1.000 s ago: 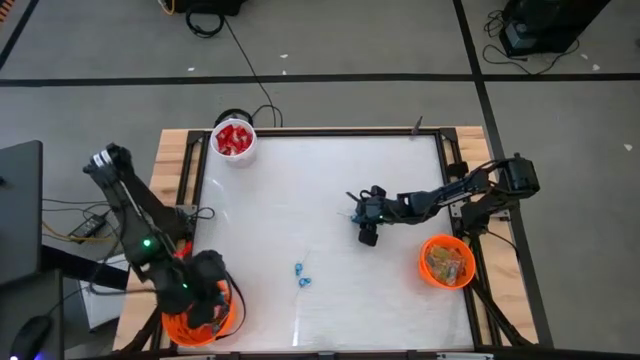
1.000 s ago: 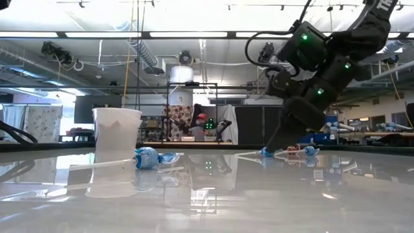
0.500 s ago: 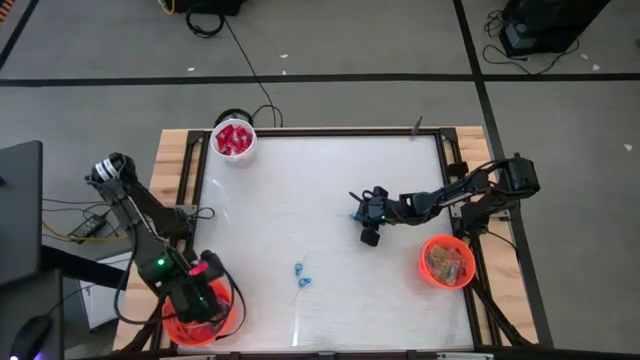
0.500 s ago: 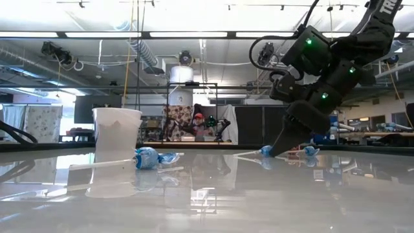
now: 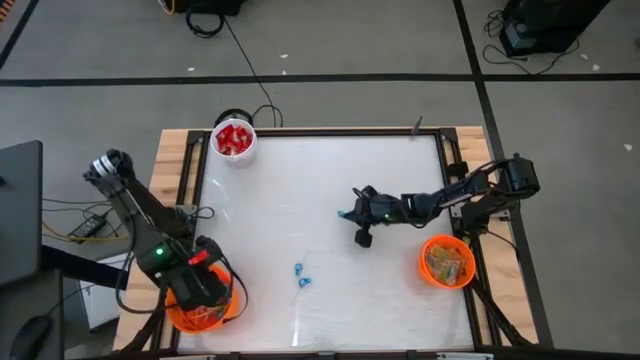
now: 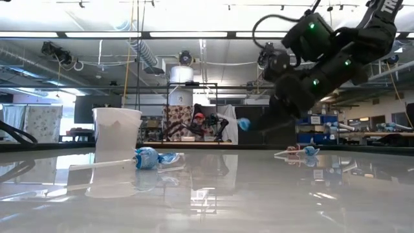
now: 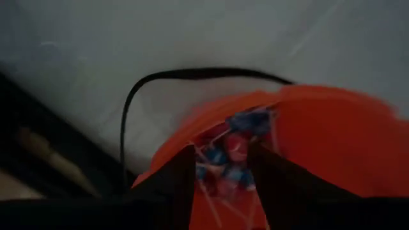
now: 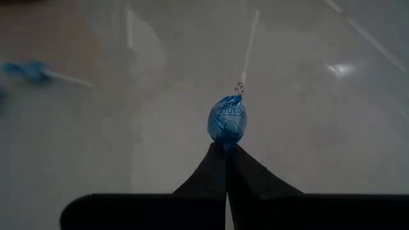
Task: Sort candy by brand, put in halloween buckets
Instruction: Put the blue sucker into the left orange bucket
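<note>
The right gripper [image 8: 227,167] has closed on a blue lollipop [image 8: 227,121] and lifted it off the table [image 5: 300,200]; the left gripper [image 7: 220,167] has widened.

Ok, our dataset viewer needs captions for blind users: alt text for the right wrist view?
The right gripper, fingers shut, holds a blue-wrapped lollipop above the glossy white table. Another blue lollipop lies on the table farther off.

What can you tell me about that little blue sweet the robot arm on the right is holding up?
It is a blue lollipop: a small rounded head in shiny crinkled blue wrapper with pale lettering and a thin white stick pointing away from the right tool. The tool's two dark fingers are shut on the head's near end, holding it clear above the glossy white table.
</note>
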